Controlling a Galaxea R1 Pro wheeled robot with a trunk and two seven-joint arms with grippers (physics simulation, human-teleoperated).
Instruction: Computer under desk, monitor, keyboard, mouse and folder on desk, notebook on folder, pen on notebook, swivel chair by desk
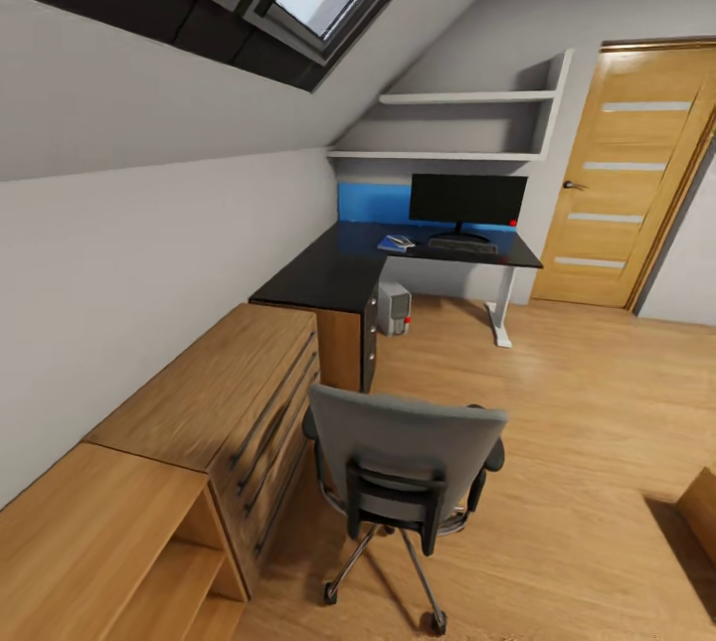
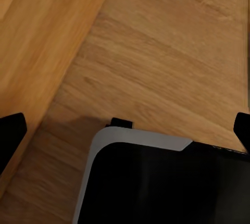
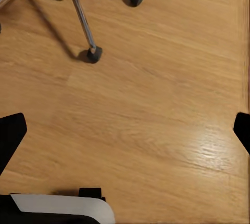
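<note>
In front, grey swivel chair [image 1: 403,467] on castors — likely free-rolling, best pushed by its stiff backrest — both grippers' fingers spread, empty.

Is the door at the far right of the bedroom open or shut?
Shut. In the head view the wooden door sits flush inside its frame, with no gap showing, its handle on the side nearest the desk.

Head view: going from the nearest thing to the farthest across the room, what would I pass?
Swivel chair → computer under the desk → blue notebook on the desk → monitor → wall shelves.
</note>
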